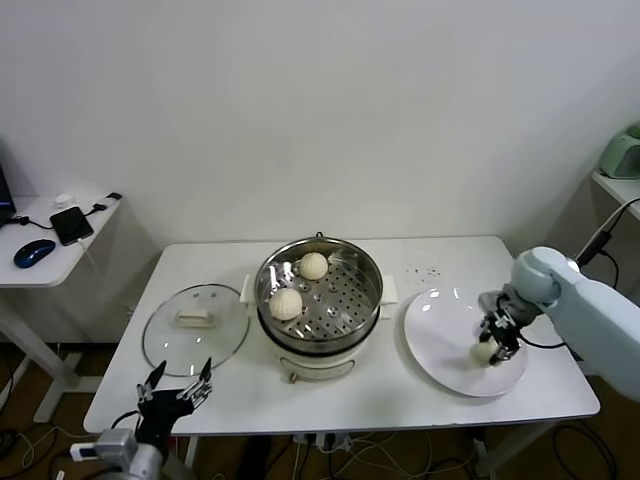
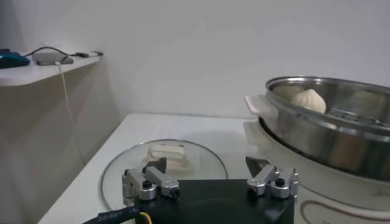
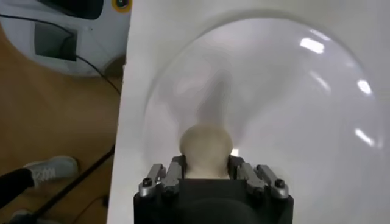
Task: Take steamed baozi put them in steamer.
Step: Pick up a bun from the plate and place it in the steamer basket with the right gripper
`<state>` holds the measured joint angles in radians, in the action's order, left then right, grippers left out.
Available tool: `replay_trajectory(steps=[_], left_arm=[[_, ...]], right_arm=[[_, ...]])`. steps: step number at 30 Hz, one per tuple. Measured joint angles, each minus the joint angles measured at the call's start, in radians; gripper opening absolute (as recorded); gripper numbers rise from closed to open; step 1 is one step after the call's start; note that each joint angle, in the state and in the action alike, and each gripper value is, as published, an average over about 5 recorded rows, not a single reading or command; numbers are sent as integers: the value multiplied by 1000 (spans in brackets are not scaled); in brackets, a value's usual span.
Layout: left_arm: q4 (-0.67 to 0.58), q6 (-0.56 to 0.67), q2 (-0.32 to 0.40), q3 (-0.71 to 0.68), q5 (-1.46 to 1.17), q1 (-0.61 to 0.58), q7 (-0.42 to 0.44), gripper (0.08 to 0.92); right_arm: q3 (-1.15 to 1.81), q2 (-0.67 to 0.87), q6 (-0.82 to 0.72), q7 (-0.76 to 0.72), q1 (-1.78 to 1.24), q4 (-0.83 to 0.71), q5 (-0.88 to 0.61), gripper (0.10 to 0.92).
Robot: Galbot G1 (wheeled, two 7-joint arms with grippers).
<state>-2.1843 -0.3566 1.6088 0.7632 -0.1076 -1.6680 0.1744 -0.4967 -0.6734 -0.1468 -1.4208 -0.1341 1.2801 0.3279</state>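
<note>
Near the right edge of the tabletop (image 1: 420, 395), the right tool (image 1: 493, 340) is low over the white plate (image 1: 440, 335), its fingers (image 3: 177, 170) pressed against both sides of a baozi (image 3: 206, 151). That bun is close to the plate's outer rim, on the side toward the tabletop's right edge, and is just being lifted off it. Two more buns (image 1: 298, 285) already lie on the holed floor of the steamer (image 1: 365, 270), which stands at the middle of the tabletop; one is in its left half, the other toward the back, near the middle.

To do this step well, I would lift straight up until the bun is clear of the plate, then carry it high enough to pass the steel wall and set it down in the free right half of the basket, apart from the two there. The dough is likely soft, so the squeeze should stay gentle.

The left tool (image 1: 177, 385) hangs at the front left edge, fingers wide and holding nothing, near the glass lid (image 1: 195, 325).
</note>
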Motion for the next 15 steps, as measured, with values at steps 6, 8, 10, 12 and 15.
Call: replay_trajectory(steps=[6,8,10,12,15], left_arm=[[7,0,-2,21,-9,17,0,823],[10,1,-4,29,-10,23,-1,823],[13,4,-6,36,-10,28,-1,823],[16,7,-7,41,-10,32,-2,823],[20,9,-7,43,-10,38,-4,823]], right_arm=[[-165,-68,-23,-11,257,-45,-131,484],[-222,-108,-24,-15,348,-72,-182,484],[-277,-154,-22,-20,435,-103,-237,484],[-329,-205,-11,-24,514,-135,-299,484],[-409,-283,40,-26,606,-174,-406,484]])
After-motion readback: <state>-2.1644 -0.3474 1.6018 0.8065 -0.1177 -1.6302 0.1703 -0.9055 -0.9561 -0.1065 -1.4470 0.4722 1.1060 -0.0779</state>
